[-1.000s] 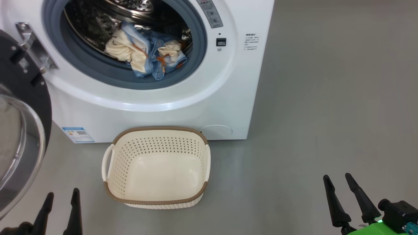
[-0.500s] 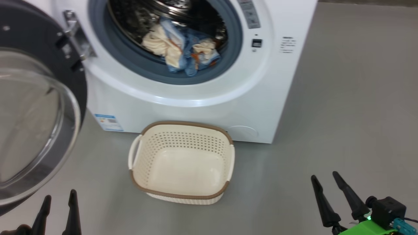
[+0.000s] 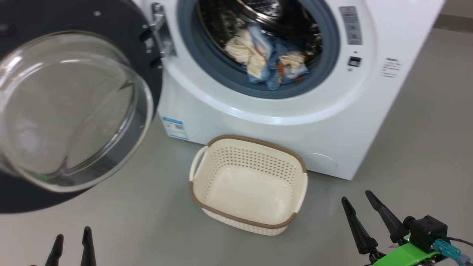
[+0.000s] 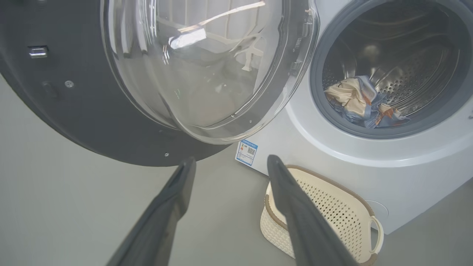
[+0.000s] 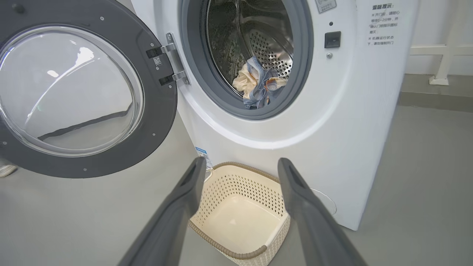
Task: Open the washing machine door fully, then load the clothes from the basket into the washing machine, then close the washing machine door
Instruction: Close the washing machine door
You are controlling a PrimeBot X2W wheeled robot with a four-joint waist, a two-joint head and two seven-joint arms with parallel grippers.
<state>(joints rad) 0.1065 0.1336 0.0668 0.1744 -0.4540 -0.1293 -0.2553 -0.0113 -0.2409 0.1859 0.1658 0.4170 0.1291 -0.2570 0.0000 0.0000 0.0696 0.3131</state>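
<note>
The white washing machine (image 3: 258, 118) stands ahead with its round black-rimmed door (image 3: 70, 107) swung wide open to the left. The clothes (image 3: 268, 62), a blue printed and cream bundle, lie in the steel drum at the grey seal's lower edge; they also show in the wrist views (image 4: 364, 101) (image 5: 258, 85). The cream basket (image 3: 249, 184) sits on the floor before the machine with nothing in it. My left gripper (image 3: 72, 242) is open at the lower left, below the door. My right gripper (image 3: 358, 201) is open at the lower right, right of the basket. Both hold nothing.
Grey floor (image 3: 406, 155) stretches to the right of the machine and around the basket. The open door (image 4: 147, 74) juts out over the floor on the left, close above my left fingers. A white wall and rail (image 5: 439, 51) stand behind the machine.
The whole head view has swung left, so machine, basket and door sit further right in it; the camera moved, not the things. Both grippers stay open and low.
</note>
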